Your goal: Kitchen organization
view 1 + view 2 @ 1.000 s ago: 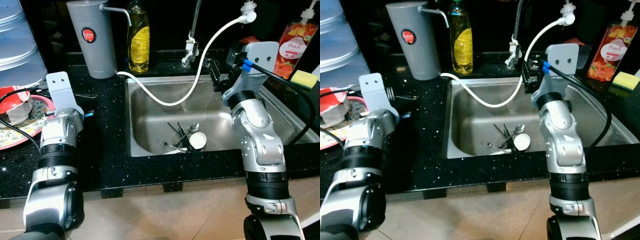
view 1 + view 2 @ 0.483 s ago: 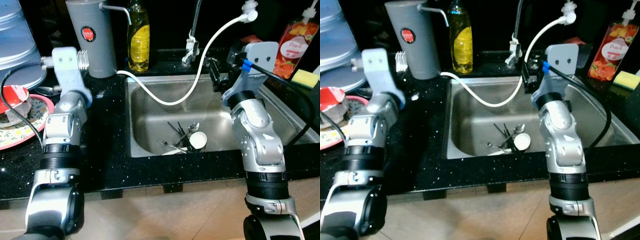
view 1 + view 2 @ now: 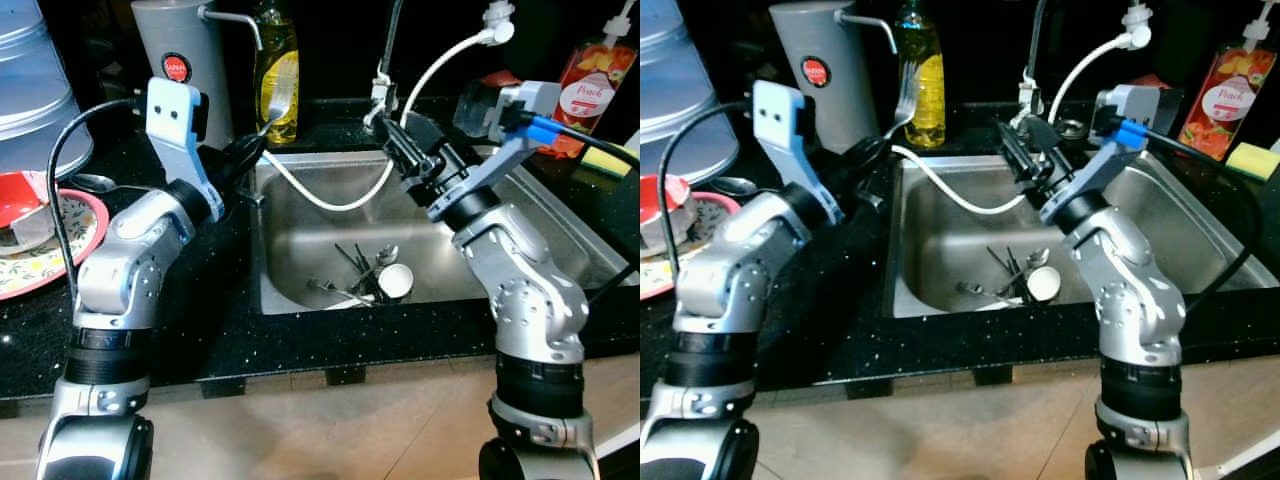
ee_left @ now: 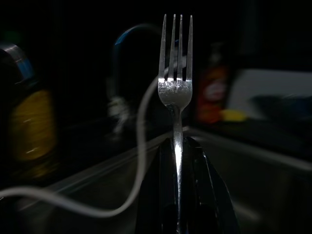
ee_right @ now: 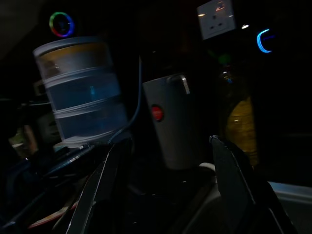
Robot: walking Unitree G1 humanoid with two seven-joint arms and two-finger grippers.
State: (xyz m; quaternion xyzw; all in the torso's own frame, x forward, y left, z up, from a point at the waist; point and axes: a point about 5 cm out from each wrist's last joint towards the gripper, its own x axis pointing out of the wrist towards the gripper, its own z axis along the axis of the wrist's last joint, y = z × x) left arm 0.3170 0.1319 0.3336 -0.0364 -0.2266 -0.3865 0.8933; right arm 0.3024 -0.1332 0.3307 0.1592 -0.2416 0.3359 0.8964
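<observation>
**Clerk:** Item one: left gripper (image 3: 243,152), upper left of centre in the left eye view, fingers clamped on the handle of a fork (image 3: 278,97), tines up, in front of the yellow soap bottle (image 3: 277,75). In the left wrist view the fork (image 4: 176,78) stands straight out between the black fingers (image 4: 207,185).

**Operator:** And the right?

**Clerk:** Item two: right gripper (image 3: 408,155), upper centre, fingers spread and holding nothing, above the back of the sink (image 3: 300,270), near the white hose (image 3: 330,200). Item three: cutlery pile (image 3: 355,275) and a small cup (image 3: 396,282) at the sink bottom. Item four: grey jug (image 3: 185,60), upper left. Item five: patterned plate (image 3: 40,255), left edge.

**Operator:** So I drop the fork in with the rest?

**Clerk:** No, the step looks to be handing it across. You should keep the grip firm while you carry the fork to the right gripper, steer the tines clear of the hose, and let the right fingers close on it before you release, so it doesn't fall.
</observation>
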